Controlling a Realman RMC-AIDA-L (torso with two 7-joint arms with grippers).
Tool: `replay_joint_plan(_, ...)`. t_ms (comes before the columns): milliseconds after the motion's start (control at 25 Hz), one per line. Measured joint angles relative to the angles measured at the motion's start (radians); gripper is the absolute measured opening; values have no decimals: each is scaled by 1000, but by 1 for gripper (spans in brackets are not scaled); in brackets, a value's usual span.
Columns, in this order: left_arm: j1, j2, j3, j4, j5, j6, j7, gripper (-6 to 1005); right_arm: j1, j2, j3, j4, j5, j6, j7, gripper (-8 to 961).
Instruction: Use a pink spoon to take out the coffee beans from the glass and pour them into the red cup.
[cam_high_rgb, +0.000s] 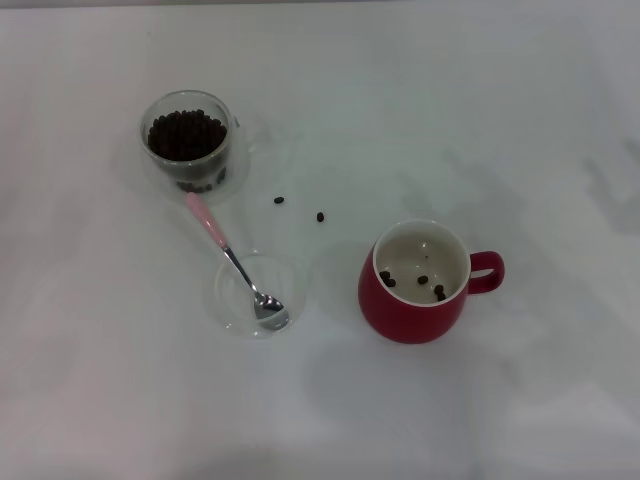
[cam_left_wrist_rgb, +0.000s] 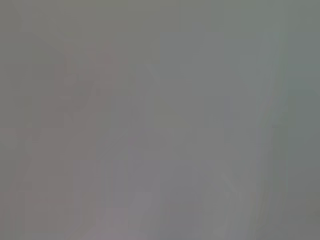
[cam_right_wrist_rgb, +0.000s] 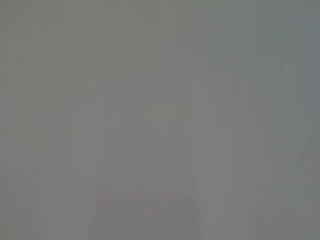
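Jaws unseen; white table (cam_high_rgb: 520, 120) w/ stray beans (cam_high_rgb: 279, 200).

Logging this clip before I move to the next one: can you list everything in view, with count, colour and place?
glass: one, clear, far left of the table, nearly full of beans
coffee beans: many, dark brown, in the glass; about four in the red cup; two loose on the table between glass and cup
pink spoon: one, pale pink handle and metal bowl, bowl resting in the shallow dish, handle pointing toward the glass
shallow dish: one, clear glass, in front of the glass
red cup: one, red with cream inside, right of the dish, handle pointing right
table: one, white
left gripper, right gripper: neither in view; both wrist views show only a blank grey surface
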Motion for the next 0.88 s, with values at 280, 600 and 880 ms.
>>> replay_joint_plan(280, 1, -3, -88, -61, -2, -50, 101, 622, 0, 0, -2, 9, -2, -16, -6, 653)
replay_joint_plan(600, -12, -4, -91, -137, -35, -85, 214, 621, 9, 1, 0, 11, 0, -21, -5, 654)
replay_joint_plan(880, -32, -3, -93, -168, -59, -89, 253, 621, 12, 1, 2, 2, 0, -26, -8, 654)
